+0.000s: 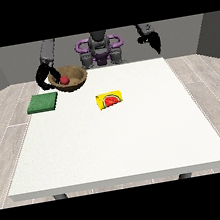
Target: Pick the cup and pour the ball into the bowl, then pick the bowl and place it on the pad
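— Yellow cup (110, 100): where is it?
— On its side mid-worktop (138, 143), melon print facing us. The red ball (64, 80) sits in the wooden bowl (74, 80), beyond the green pad (43, 102).
— And the hands?
— The hand at the view's left (44, 76) seems to curl its fingers round the bowl's rim. The hand at the view's right (153, 40) hangs apart; its fingers I can't tell.

My unit: grey torso (100, 50) with purple hoop-shaped hip rings (82, 46), dark waist (96, 35), grey forearms, black hands (42, 77) at both view sides.
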